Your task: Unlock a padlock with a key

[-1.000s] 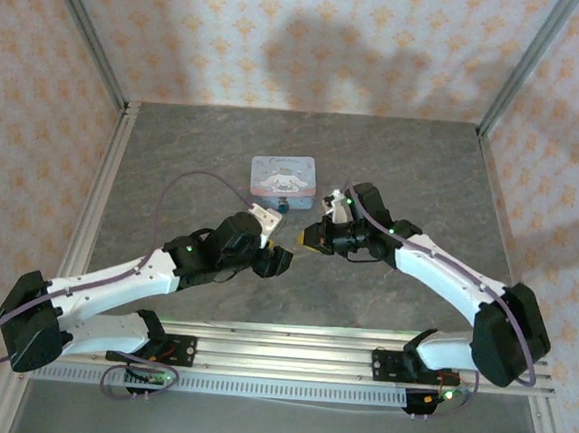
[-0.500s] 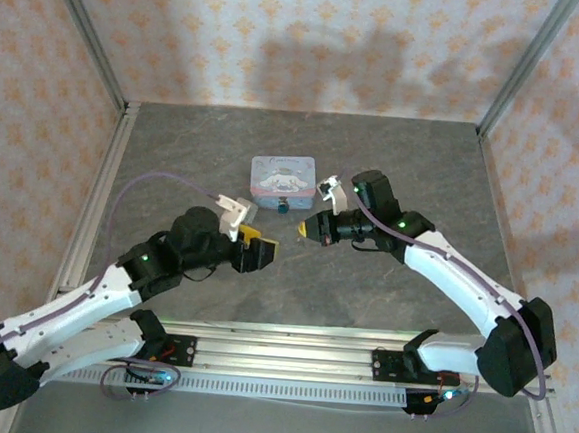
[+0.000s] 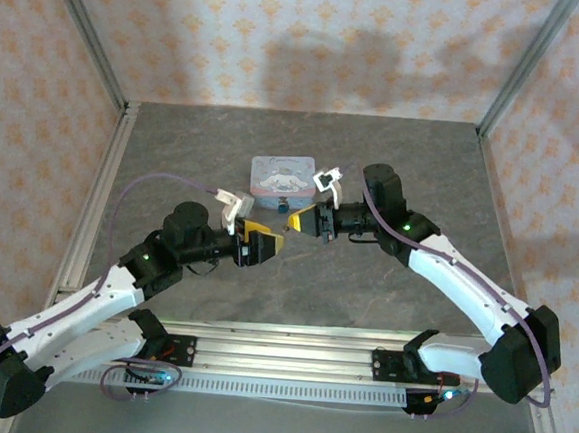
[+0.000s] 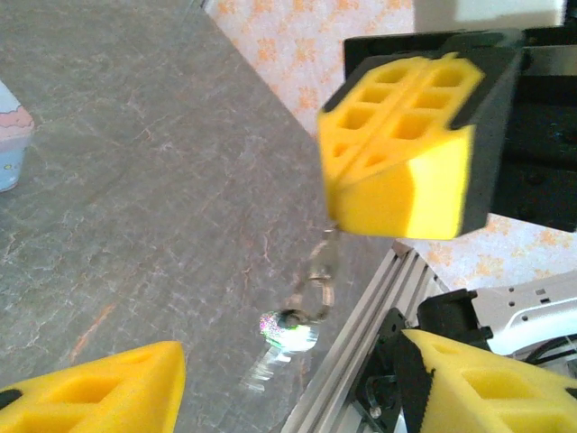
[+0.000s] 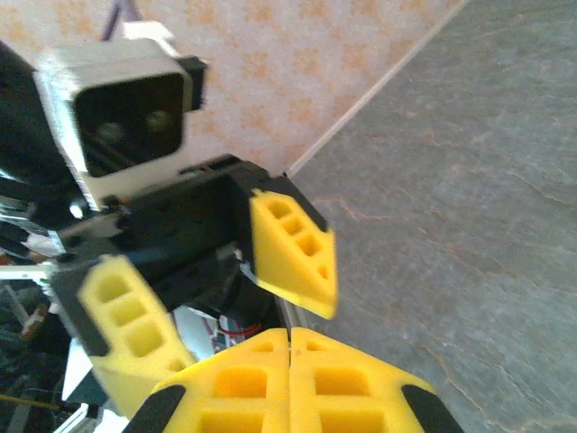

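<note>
Mid-air, left gripper point(image 3: 264, 246) opposite right gripper point(image 3: 296, 220) with key point(image 4: 302, 307).

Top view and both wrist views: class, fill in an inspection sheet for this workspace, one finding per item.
surface: grey stone-look table.
job's things: key hangs from the right gripper; padlock probably the small dark speck before the tin.
clutter: pale-blue tin.
grippers: left gripper open, empty; right gripper shut on the key.
cables: purple cable loops over the left arm.
surroundings: patterned walls, metal rail at the near edge.
</note>
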Available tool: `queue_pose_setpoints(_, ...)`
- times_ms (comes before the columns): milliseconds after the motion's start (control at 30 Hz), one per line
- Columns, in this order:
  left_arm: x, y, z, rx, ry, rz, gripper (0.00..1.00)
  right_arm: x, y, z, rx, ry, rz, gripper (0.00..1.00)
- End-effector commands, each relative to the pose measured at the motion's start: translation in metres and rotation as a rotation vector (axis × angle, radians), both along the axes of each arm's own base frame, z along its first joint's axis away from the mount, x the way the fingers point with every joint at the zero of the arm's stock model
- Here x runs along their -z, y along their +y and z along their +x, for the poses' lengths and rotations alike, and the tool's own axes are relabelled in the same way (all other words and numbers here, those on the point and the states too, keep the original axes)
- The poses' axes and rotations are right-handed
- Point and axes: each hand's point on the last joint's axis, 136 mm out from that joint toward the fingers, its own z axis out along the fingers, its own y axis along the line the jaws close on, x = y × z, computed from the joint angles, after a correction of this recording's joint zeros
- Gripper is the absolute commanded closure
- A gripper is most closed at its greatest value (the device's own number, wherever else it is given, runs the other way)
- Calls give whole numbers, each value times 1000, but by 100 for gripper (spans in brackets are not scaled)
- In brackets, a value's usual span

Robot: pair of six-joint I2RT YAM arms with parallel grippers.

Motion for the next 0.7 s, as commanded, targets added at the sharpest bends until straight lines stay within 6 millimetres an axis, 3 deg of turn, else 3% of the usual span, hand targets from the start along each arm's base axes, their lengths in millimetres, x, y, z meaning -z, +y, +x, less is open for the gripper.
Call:
queue_pose_setpoints(0,-12,-5,2,28,7,-100,38,-12,7,-5,-44,-1,74,100)
queue_pose_setpoints(400,-24,-5,7,57,4,-165,55,-4,17,-5,-69,39,67,100)
queue_pose_setpoints(533,-22,-5,7,64,12,-167,65,-2,17,-2,-56,35,62,100)
queue_pose_setpoints(667,-18,-5,6,65,23,-162,68,-1,17,1,-39,32,57,100)
